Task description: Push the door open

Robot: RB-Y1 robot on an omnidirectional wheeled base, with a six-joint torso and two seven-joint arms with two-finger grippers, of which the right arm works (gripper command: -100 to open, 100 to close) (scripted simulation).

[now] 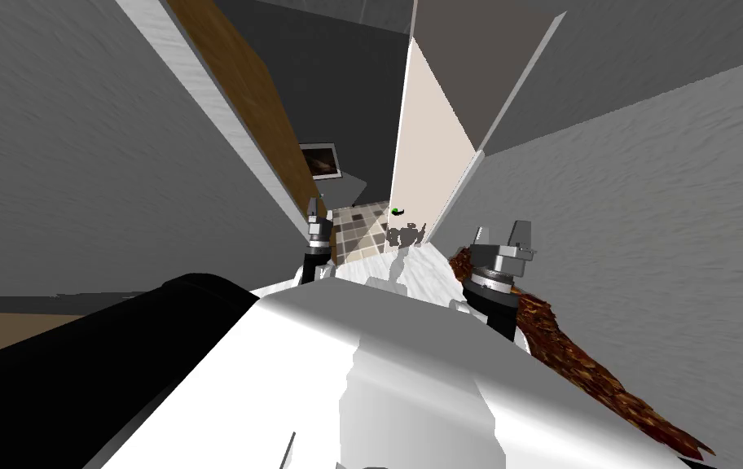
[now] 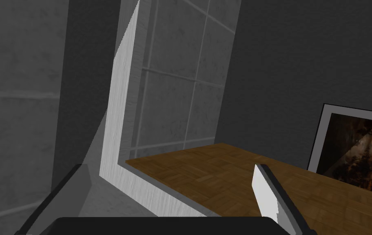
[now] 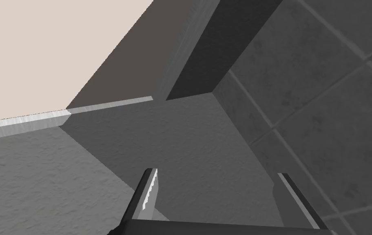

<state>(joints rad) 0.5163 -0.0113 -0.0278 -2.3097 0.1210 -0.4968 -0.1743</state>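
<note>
Brown wood door [image 1: 253, 89]: it stands upright on the robot's left, hinged at a white frame [image 1: 207, 89]. It is turned well into the room beyond, so the head view sees it nearly edge-on.

- Opening: a gap shows between the door and a cream panel [image 1: 431, 122] on the right. Chequered floor tiles [image 1: 362, 230] and a framed picture [image 1: 319, 160] on the far grey wall show through it.
- Left tool [image 1: 314, 205]: it is raised at the lower end of the door, just beside it, with its fingers spread wide and holding nothing. In the left wrist view the wood face runs past one finger, with the white frame next to it. Contact cannot be confirmed.
- Right tool [image 1: 502, 232]: it is also spread wide and empty. It is held up on the far side of the opening, by the grey wall, well apart from the door.
- Key relation: the door lies to the left of the left tool and slightly ahead of it. Its long axis is vertical and its face runs away from the robot. The left arm is clearly the nearer one.
- Judgement: the door looks mostly open. Any further push would go forward and to the left against the wood face.
- Writing: no brand, label or readable text anywhere.
</note>
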